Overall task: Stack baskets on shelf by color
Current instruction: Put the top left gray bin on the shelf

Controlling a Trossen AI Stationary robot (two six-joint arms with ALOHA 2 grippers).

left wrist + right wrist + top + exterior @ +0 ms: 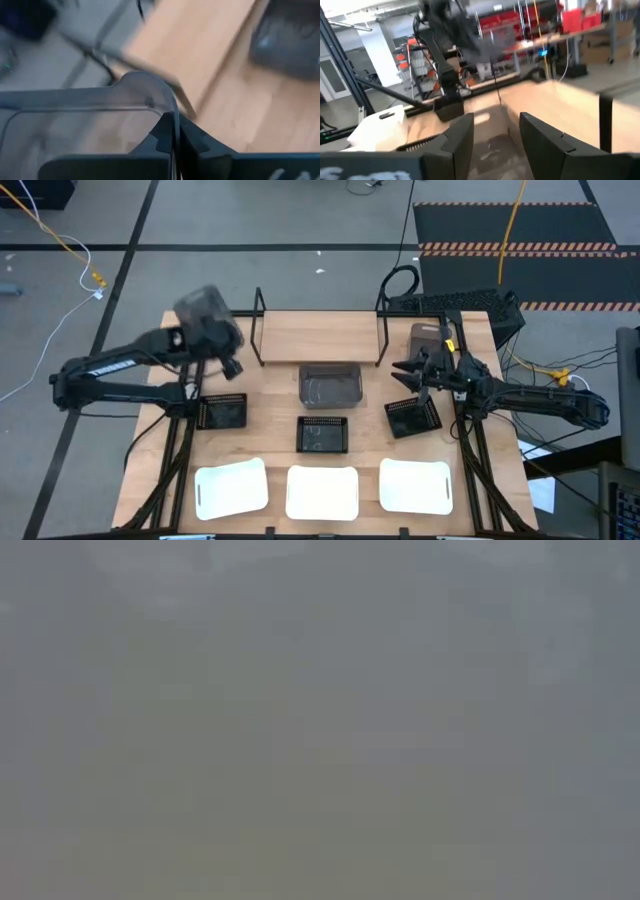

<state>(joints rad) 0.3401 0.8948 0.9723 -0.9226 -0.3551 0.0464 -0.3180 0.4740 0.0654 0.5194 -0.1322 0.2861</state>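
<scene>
My left gripper (216, 332) (173, 131) is shut on a dark grey solid basket (208, 310), held in the air by the shelf's left end and blurred in the high view. The shelf (320, 335) stands at the table's far edge, its wooden board bare. My right gripper (413, 376) (495, 134) is open, hovering just beyond a black mesh basket (412, 417). A second grey basket (330, 383) rests in front of the shelf, a third (428, 338) at the shelf's right end. The low view shows only a grey blur. My left gripper pinches one wall of the grey basket just below its rim (171, 106), with one finger inside the basket and one outside. The thin wall runs straight between the two fingers (159, 137). The basket is lifted clear of the table.
Two more black mesh baskets (222, 412) (323, 434) sit mid-table. Three white shallow baskets (232, 487) (322, 492) (415, 485) line the near edge. The shelf's thin black end rods (259, 325) (382, 330) stand upright. Cables and a dark mat lie on the floor beyond.
</scene>
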